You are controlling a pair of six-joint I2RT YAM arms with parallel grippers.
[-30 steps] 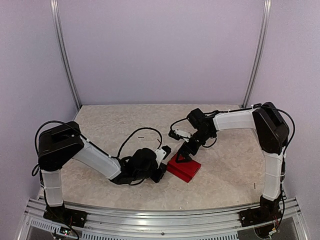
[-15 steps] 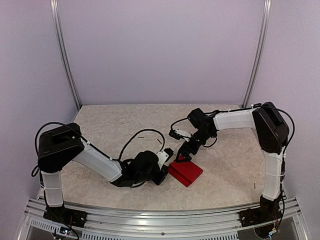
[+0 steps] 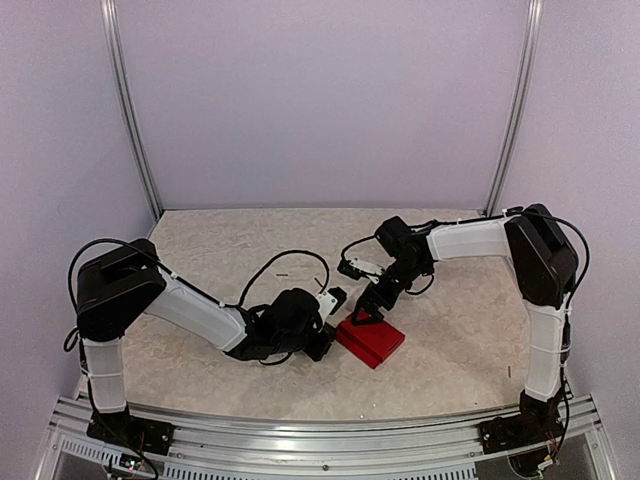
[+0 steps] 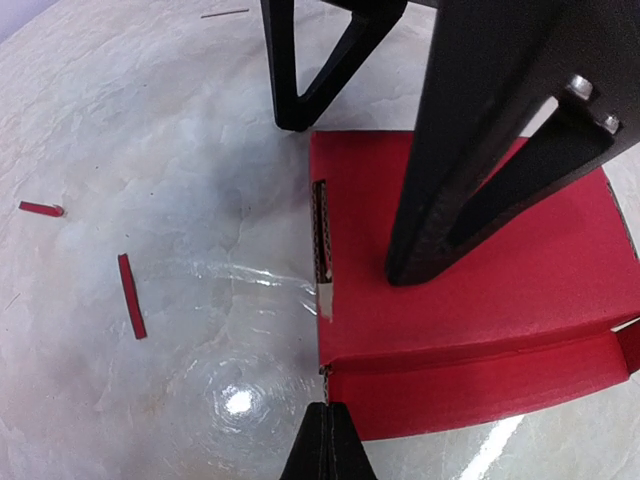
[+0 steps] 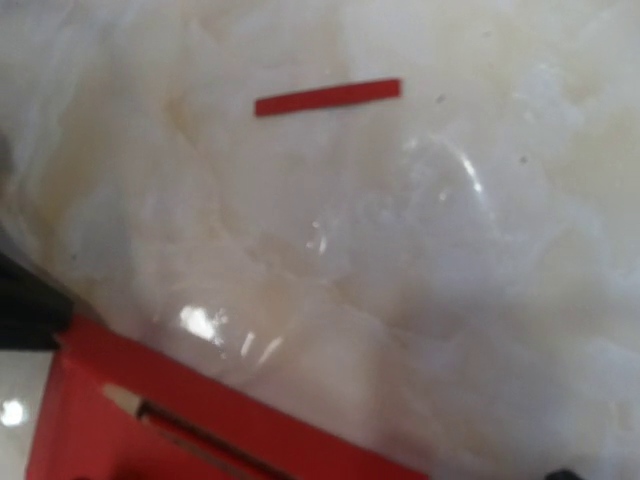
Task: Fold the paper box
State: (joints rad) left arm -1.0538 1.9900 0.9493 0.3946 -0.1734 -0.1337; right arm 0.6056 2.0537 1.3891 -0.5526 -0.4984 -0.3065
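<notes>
Two robot arms meet over a red paper box (image 3: 374, 342) lying flat near the front middle of the pale, marbled tabletop (image 3: 200, 250). The left arm's fingers (image 4: 325, 448) are pressed together into a single point. Their tip sits low at the box's side edge, right where a folded flap meets the main panel; whether it actually touches the card cannot be told. The right arm's fingers (image 4: 470, 150) stand spread wide: one plants its tip on the box's top face, and the other rests on the bare tabletop just beside the box's far corner. Along the side facing the left arm, a narrow slot shows the card's raw edge. Two slim red card strips (image 4: 131, 296) lie loose on the tabletop, off to one side and apart from the box. The right wrist view shows one such strip (image 5: 327, 97) beyond the box's corner.
</notes>
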